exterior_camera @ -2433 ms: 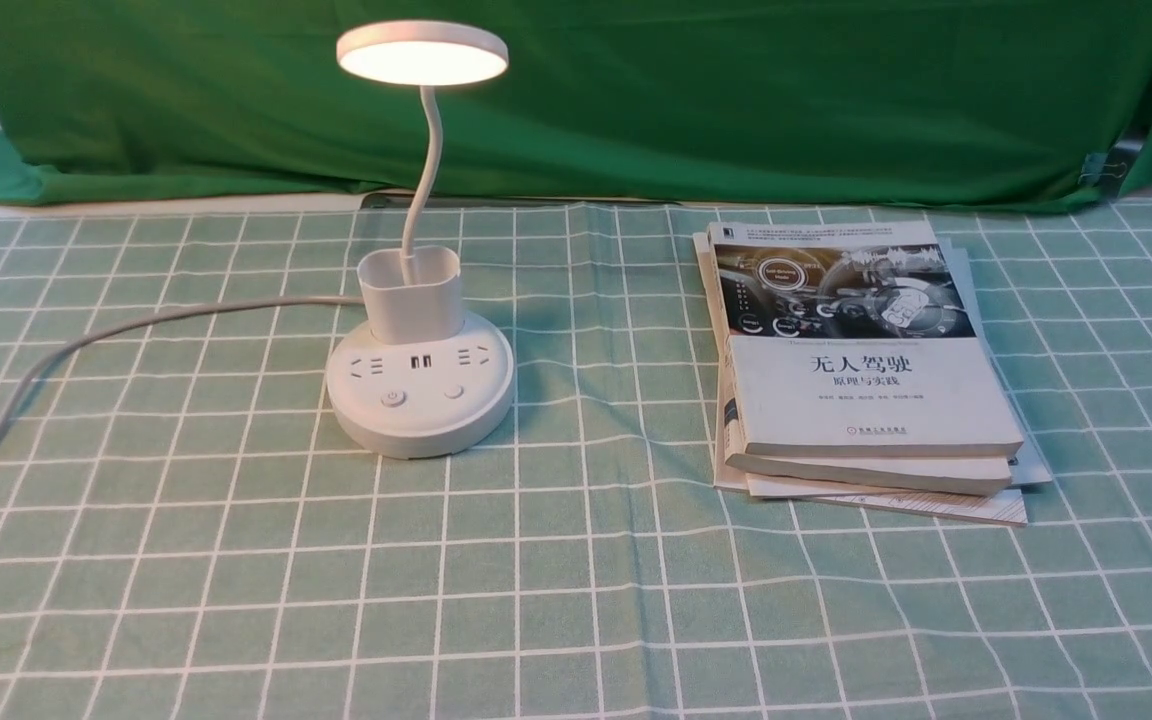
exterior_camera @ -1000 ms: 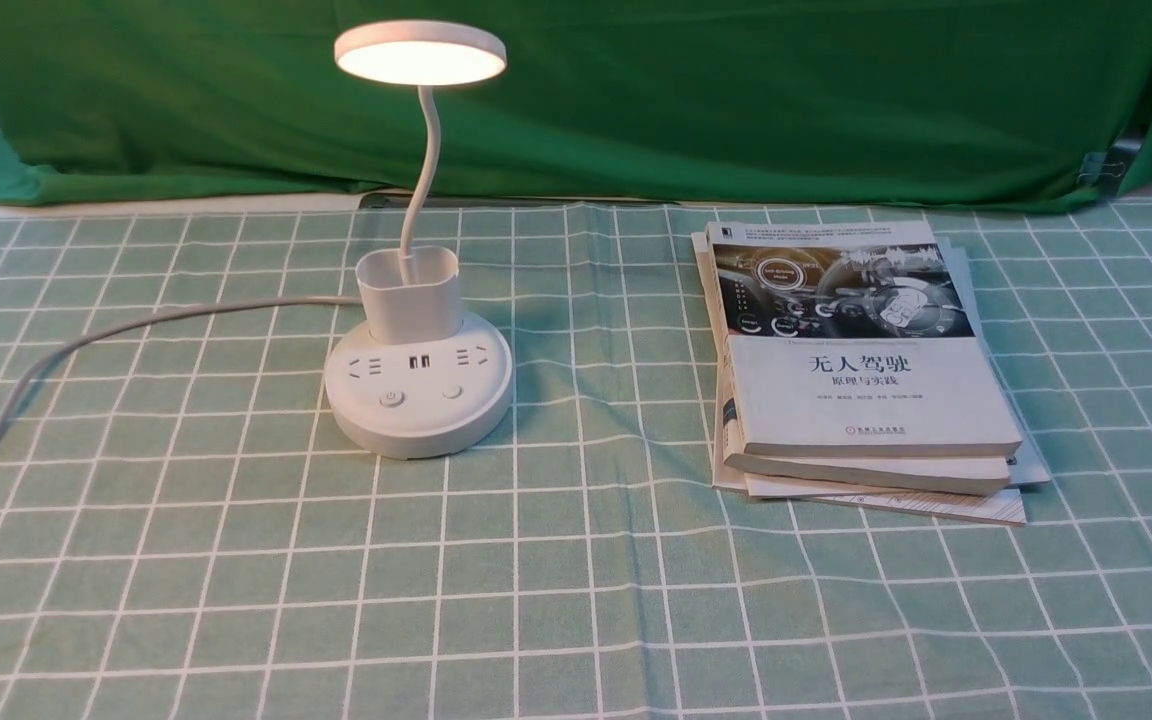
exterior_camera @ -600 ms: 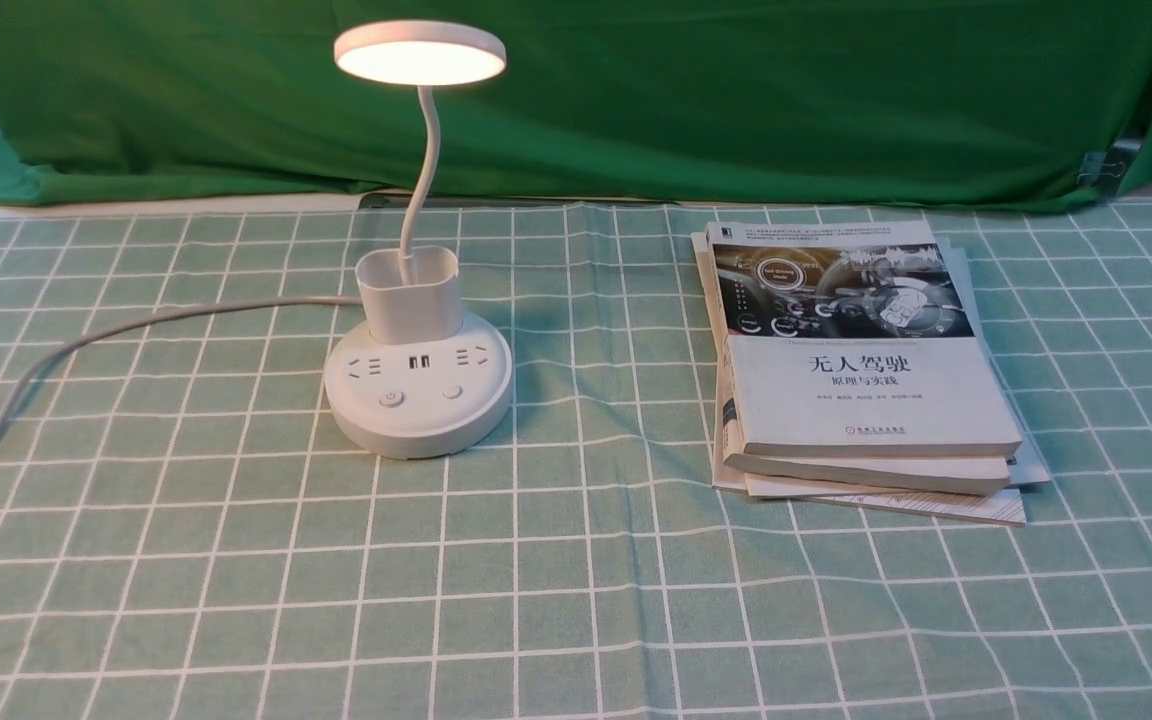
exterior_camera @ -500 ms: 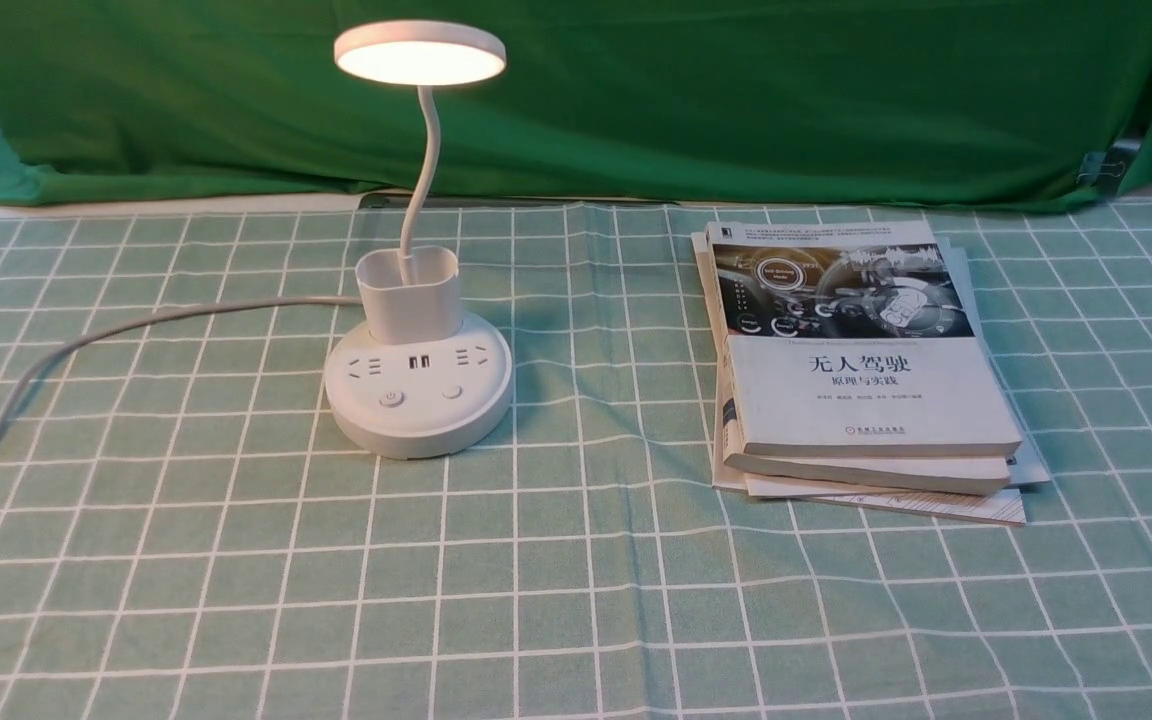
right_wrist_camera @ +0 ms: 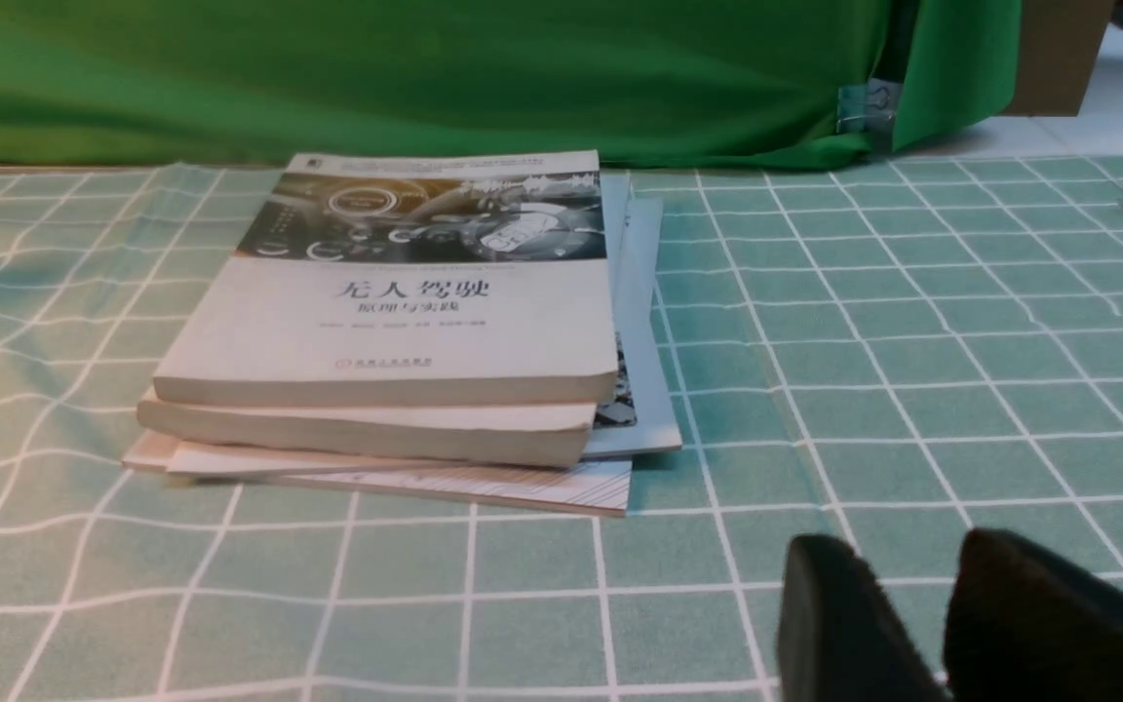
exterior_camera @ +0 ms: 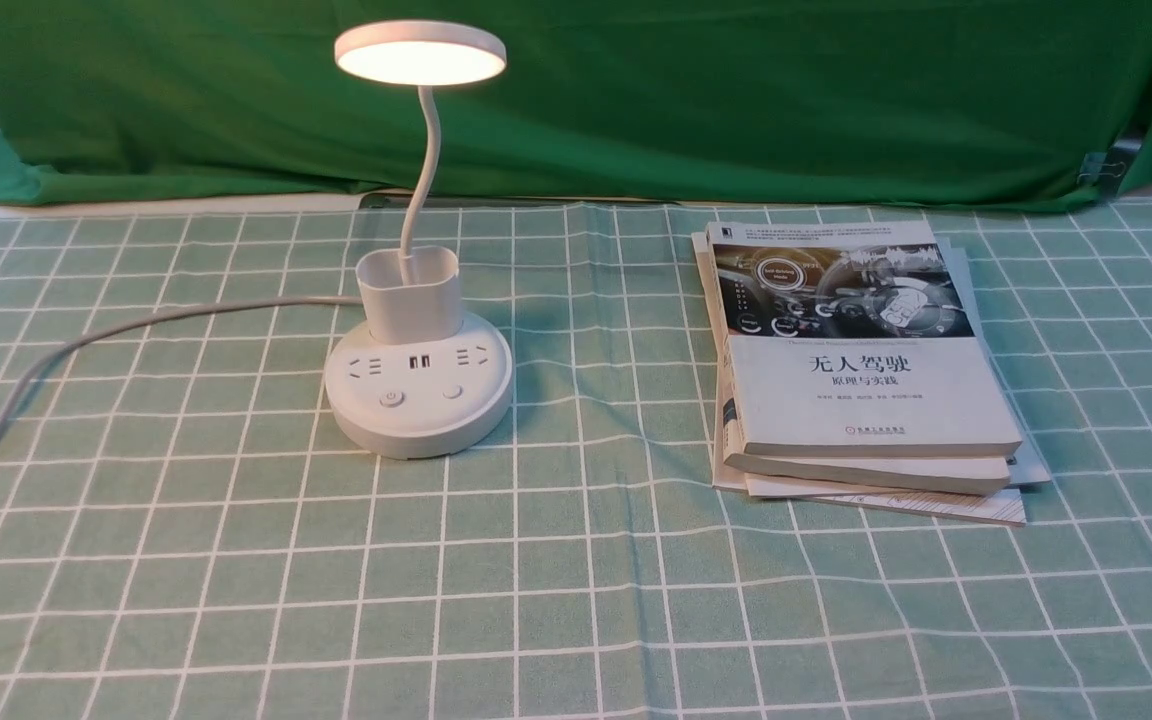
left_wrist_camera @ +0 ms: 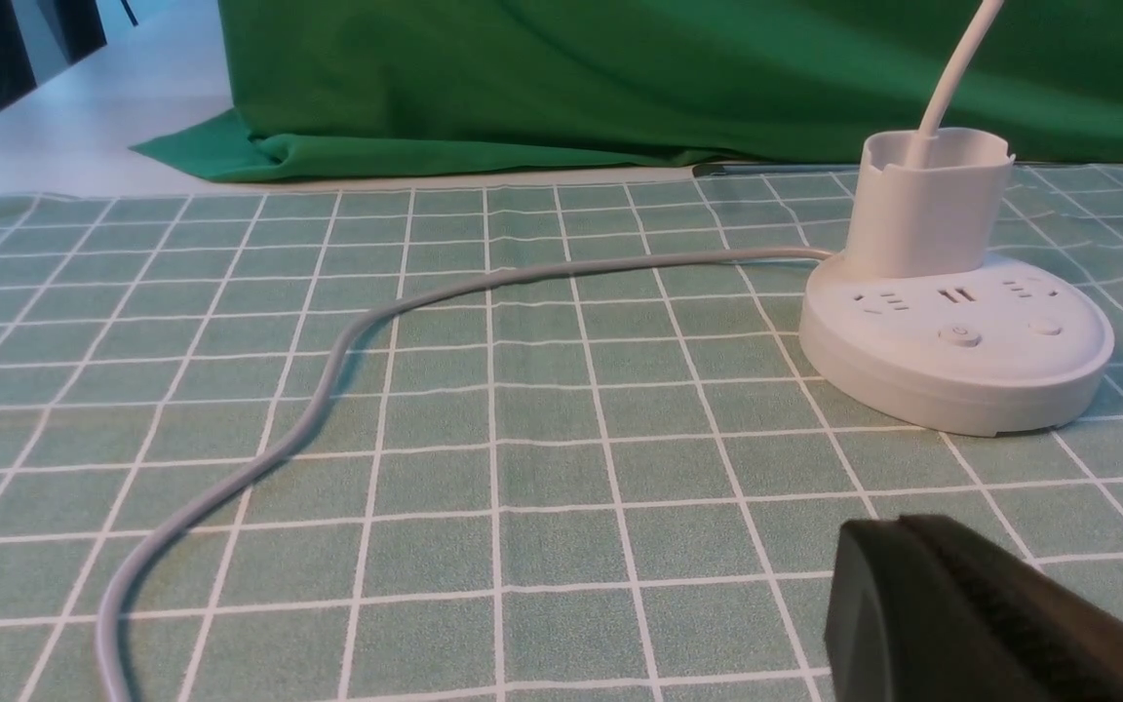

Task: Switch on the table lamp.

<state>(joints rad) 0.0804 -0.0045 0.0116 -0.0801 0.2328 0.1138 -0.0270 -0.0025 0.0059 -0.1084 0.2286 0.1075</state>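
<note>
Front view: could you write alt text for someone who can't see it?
A white table lamp stands lit on a green checked tablecloth, its grey cord trailing off to the left. A stack of books lies to its right, before a green backdrop.

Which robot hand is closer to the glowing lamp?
The left. The left gripper hangs above the table, well away from the table lamp base. The right gripper faces the books, off to the lamp's right.

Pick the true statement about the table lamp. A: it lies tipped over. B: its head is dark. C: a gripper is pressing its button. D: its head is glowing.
D: the table lamp stands upright with its disc head lit, and no gripper touches its base.
</note>
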